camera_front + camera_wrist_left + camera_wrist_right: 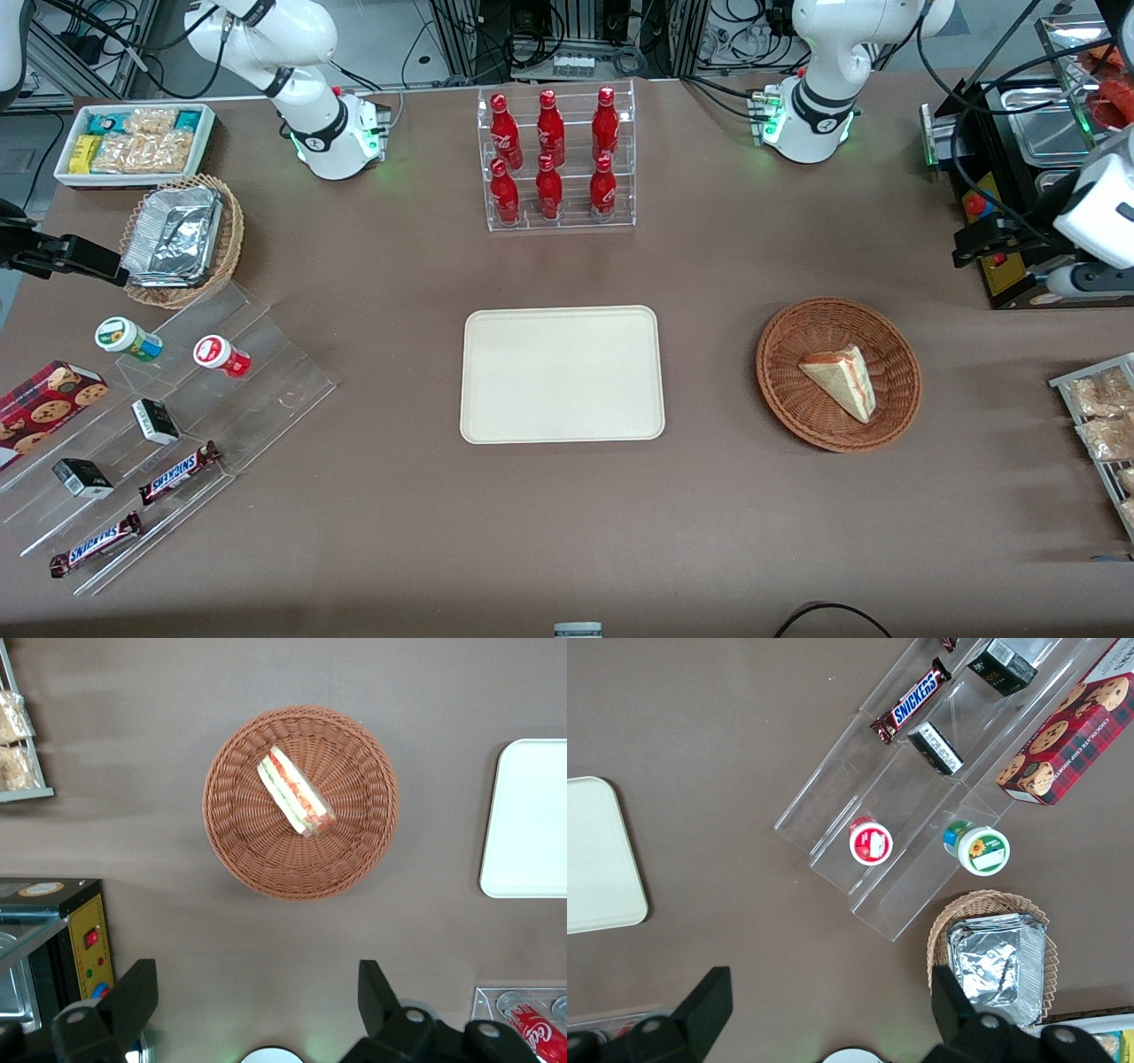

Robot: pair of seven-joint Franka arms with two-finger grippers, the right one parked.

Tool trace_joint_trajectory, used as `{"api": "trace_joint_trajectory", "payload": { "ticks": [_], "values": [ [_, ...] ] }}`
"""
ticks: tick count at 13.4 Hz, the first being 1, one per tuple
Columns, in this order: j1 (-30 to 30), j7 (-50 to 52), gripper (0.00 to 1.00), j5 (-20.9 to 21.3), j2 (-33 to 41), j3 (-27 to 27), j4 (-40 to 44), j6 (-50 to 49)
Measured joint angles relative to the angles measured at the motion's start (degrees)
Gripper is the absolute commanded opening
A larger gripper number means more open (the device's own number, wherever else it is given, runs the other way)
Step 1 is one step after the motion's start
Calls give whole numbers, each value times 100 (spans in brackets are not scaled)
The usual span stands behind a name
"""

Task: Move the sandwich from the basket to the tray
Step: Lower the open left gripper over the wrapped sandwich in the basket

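Right of centre in the front view: basket [838,374] on the brown table [567,532], with the sandwich [842,379] lying inside it, filling stripe facing up. Middle of that frame: tray [562,374], bare, well apart from the basket. Upper centre: clear rack of red bottles [556,159]. High above the basket in the wrist view: gripper [257,1005], fingers [133,997] spread wide, holding nothing, touching neither basket nor sandwich.

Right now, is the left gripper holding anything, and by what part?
Nothing is held. The left gripper hangs open high above the table, fingers spread and empty. The sandwich lies untouched in the basket; the tray is bare.
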State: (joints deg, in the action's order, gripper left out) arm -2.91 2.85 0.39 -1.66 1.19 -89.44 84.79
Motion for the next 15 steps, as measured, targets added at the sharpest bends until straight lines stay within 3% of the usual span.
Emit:
{"api": "trace_joint_trajectory", "payload": {
  "ticks": [7,12,15],
  "values": [
    [101,27,100,71,-194,64,-87,106],
    [123,66,100,81,-639,426,-1461,2205],
    [124,645,100,63,-650,455,-2224,3155]
  ]
}}
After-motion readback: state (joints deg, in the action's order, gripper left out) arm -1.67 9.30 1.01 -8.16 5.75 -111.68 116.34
